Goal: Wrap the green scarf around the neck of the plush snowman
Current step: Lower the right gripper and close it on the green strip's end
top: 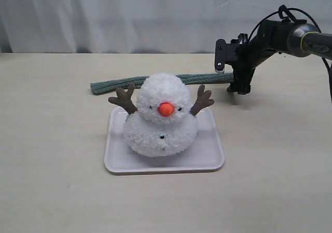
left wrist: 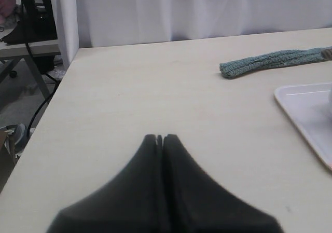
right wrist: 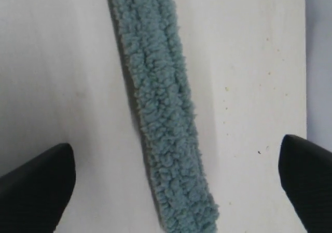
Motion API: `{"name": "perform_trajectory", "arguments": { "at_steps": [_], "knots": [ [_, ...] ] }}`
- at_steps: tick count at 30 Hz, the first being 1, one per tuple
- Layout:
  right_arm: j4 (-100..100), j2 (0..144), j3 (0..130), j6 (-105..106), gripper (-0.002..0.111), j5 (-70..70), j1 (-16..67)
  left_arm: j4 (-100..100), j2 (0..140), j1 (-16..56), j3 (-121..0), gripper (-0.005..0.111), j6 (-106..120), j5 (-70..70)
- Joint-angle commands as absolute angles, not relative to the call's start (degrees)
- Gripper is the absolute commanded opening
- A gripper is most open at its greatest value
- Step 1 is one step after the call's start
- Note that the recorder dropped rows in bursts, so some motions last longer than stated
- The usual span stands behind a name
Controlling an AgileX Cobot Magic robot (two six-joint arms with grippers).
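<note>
The plush snowman [top: 161, 124] sits upright on a white tray [top: 212, 158], facing the camera; the neck is a shallow groove under the orange nose. On the table behind it, the green scarf [top: 111, 85] lies flat and stretched out, with its middle hidden by the head. My right gripper [top: 240, 89] hangs fingers-down just over the scarf's right end. In the right wrist view the scarf [right wrist: 161, 103] runs between the wide-open fingers [right wrist: 39, 186] of the gripper [right wrist: 174, 191], untouched. My left gripper [left wrist: 160, 138] is shut and empty over bare table, well short of the scarf's left end [left wrist: 259, 63].
The tray's corner [left wrist: 306, 106] shows in the left wrist view. A white curtain [top: 129, 15] hangs behind the table. The table's left edge [left wrist: 49, 103] drops off to the floor and equipment legs. The left arm does not show in the exterior view.
</note>
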State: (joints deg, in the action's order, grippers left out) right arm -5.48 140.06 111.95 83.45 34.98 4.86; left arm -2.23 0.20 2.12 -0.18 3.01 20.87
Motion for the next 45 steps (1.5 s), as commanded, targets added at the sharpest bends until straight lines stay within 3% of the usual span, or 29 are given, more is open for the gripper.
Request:
{"name": "perform_trajectory", "arguments": {
  "at_steps": [1, 4, 6, 12, 20, 22, 25, 33, 45],
  "knots": [
    [-5.09, 141.41, 111.27, 84.40, 0.087, 38.91, 4.85, -2.27, 0.00, 2.09, 0.00, 0.000, 2.81, 20.29],
    [-5.09, 141.94, 111.27, 83.05, 0.065, 37.00, 4.85, -2.27, 0.00, 2.09, 0.00, 0.000, 2.81, 20.29],
    [-5.09, 142.60, 111.27, 81.54, 0.057, 34.51, 4.85, -2.27, 0.00, 2.09, 0.00, 0.000, 2.81, 20.29],
    [-5.09, 142.79, 111.27, 74.76, 0.064, 29.57, 4.85, -2.27, 0.00, 2.09, 0.00, 0.000, 2.81, 20.29],
    [1.10, 143.24, 112.66, 68.76, 0.063, 33.04, 9.54, -2.27, 0.00, 2.09, 0.00, 0.000, 2.81, 20.29],
    [0.95, 143.25, 113.02, 68.25, 0.057, 33.26, 10.00, -2.27, 0.00, 2.09, 0.00, 0.000, 2.81, 20.29],
    [2.46, 143.46, 113.02, 67.55, 0.038, 33.48, 9.66, -2.27, 0.00, 2.09, 0.00, 0.000, 2.81, 20.29],
    [2.36, 144.89, 113.02, 67.55, 0.018, 34.10, 9.44, -2.27, 0.00, 2.09, 0.00, 0.000, 2.81, 20.29],
    [0.43, 143.11, 113.02, 66.42, 0.006, 43.27, 9.32, -2.27, 0.00, 2.09, 0.00, 0.000, 2.81, 20.29]
  ]
}}
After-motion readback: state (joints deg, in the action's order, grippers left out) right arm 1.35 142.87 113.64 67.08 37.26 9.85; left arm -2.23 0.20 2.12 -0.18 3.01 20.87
